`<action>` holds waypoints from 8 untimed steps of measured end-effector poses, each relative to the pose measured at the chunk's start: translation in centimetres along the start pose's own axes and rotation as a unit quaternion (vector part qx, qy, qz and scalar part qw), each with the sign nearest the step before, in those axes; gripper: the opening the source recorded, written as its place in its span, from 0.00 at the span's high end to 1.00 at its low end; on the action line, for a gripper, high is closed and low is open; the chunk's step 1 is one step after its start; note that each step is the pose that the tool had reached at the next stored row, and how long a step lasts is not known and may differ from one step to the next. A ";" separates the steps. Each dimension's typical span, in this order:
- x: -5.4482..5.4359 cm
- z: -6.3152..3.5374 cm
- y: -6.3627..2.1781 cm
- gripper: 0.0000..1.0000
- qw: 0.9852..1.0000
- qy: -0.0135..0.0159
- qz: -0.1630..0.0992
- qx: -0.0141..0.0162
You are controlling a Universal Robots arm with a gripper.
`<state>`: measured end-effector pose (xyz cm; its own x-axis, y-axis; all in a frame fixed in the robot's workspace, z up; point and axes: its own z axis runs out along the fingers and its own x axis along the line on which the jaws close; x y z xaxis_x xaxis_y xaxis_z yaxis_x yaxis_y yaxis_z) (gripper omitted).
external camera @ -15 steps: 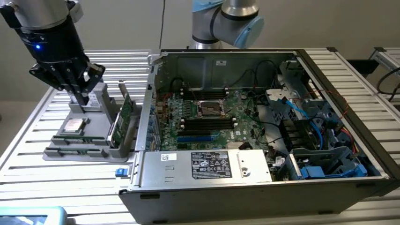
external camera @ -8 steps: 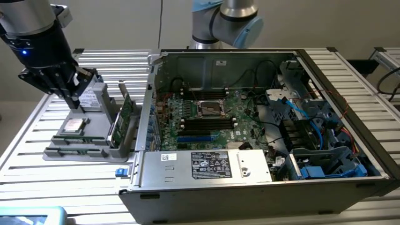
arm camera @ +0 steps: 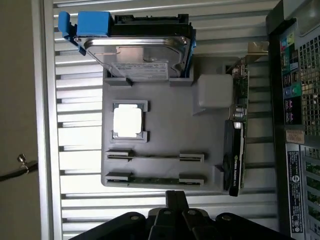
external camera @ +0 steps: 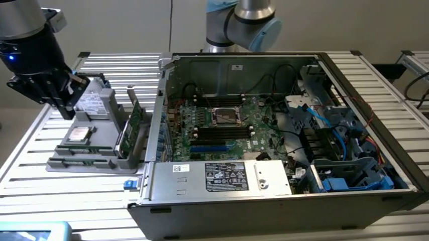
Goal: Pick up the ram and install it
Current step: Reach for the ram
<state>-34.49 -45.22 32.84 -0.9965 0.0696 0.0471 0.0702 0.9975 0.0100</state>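
Note:
The ram (arm camera: 155,180) is a thin green stick standing on edge between two clips at one end of a grey parts tray (arm camera: 165,135). A second pair of clips (arm camera: 155,156) sits just beside it. My gripper (arm camera: 175,196) hangs above that end of the tray with its black fingers pressed together and nothing between them. In the exterior view the gripper (external camera: 66,108) hovers over the tray (external camera: 100,163) at the view's left, well clear of the open computer case (external camera: 268,125). The motherboard's black and blue slots (external camera: 218,134) lie in the middle of the case.
The tray also carries a hard drive in a blue bracket (arm camera: 135,47), a square processor (arm camera: 127,121) and an upright green expansion card (external camera: 132,128) on the side toward the case. Cables and drive cages (external camera: 342,150) crowd the case's right side. Everything rests on a slatted metal table (external camera: 74,201).

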 end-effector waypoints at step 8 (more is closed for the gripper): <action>1.0 0.20 0.02 0.89 1.000 -0.001 -0.008 0.023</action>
<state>-35.52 -45.13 32.69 -0.9975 0.0543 0.0444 0.0528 0.9980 -0.0346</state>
